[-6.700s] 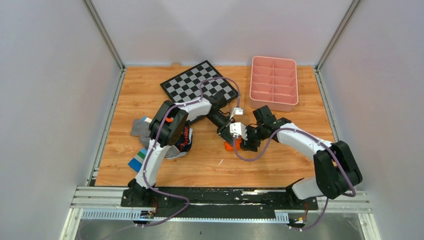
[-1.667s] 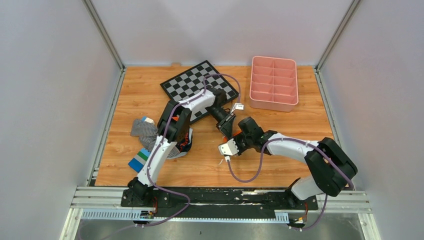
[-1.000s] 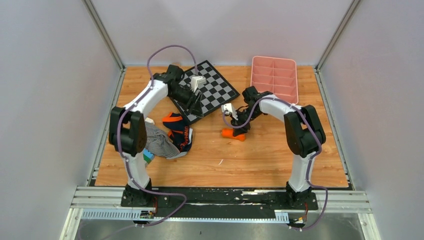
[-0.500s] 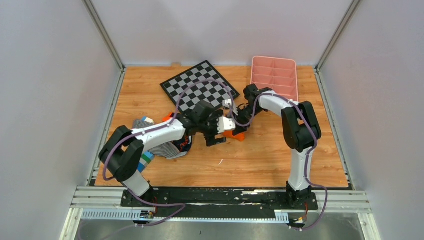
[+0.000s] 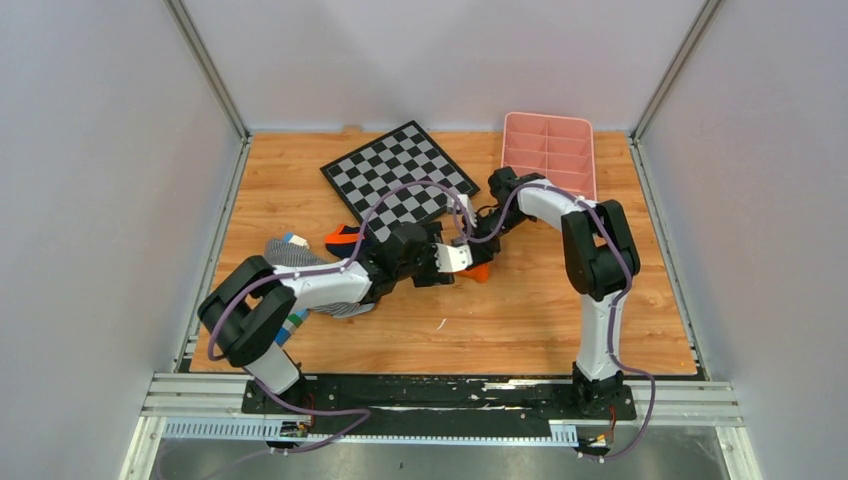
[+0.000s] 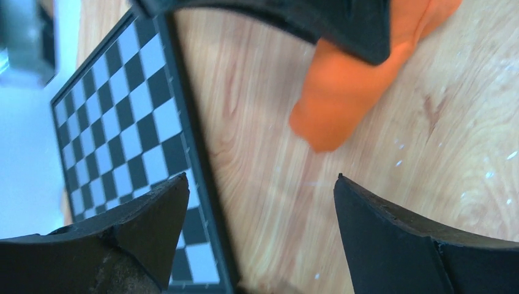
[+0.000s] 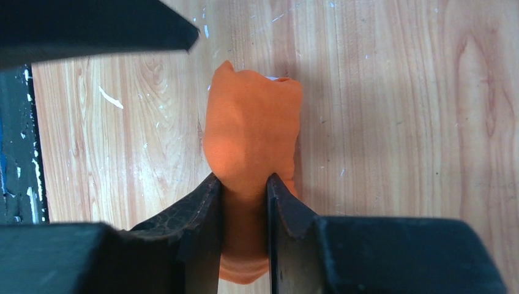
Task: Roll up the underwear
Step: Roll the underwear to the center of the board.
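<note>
The underwear [image 7: 251, 135] looks to me already rolled into a compact orange bundle, lying on the table [image 7: 398, 122] near the chessboard [image 6: 116, 141]. My right gripper [image 7: 243, 184] pinches one end of it. My left gripper [image 6: 260, 184] is spread wide near the free end and touches nothing. I judge that only tightening and release are left. I can read no logo or writing.

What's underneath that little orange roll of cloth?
Only the wooden table shows around the underwear, which lies straight on it. The right pincer, shut on its near end, covers that part, so what lies beneath there cannot be seen.
</note>
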Motion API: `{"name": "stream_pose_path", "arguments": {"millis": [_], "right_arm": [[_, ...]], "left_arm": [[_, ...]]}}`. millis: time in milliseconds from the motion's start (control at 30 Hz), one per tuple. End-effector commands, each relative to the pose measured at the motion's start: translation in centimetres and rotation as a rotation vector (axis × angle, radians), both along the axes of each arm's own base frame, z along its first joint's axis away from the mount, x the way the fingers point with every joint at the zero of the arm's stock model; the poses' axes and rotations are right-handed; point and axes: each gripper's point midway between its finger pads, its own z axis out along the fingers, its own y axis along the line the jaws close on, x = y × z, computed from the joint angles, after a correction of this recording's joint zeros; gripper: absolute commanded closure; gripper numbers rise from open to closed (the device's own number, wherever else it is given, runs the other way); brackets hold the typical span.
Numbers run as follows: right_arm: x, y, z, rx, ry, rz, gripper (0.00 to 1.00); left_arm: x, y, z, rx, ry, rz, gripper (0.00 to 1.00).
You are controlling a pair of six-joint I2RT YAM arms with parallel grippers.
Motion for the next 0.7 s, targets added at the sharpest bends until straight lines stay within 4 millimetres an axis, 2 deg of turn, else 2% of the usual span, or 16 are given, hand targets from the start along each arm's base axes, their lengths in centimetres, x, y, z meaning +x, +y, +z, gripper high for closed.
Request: {"name": "stream_pose_path", "arguments": {"millis": [0, 100, 200, 367, 667], "right_arm": [[-4.4, -4.8, -6.9, -0.308, 0.182, 0.029, 0.87], [-4.4, -4.8, -7.0, -0.318, 0.209, 0.026, 0.87], [-4.4, -4.8, -7.1, -0.328, 0.236, 0.026, 0.87], [-4.3, -4.8, -7.2, -0.336, 0.249, 0.022, 0.87], [-4.3, -4.8, -7.2, -0.334, 0.236, 0.016, 0.87]], "left_arm": [[1.2, 1.7, 4.5, -0.046, -0.152, 0.049, 0.11], [1.5, 1.3, 4.1, 0.055, -0.289, -0.009, 0.20], [0.7, -0.3, 4.6, 0.081, -0.396, -0.085, 0.21], [-1.8, -3.0, 2.2, 0.108, -0.266, -0.238, 0.21], [-1.3, -6.0, 0.5, 0.079, -0.158, -0.272, 0.19]]}}
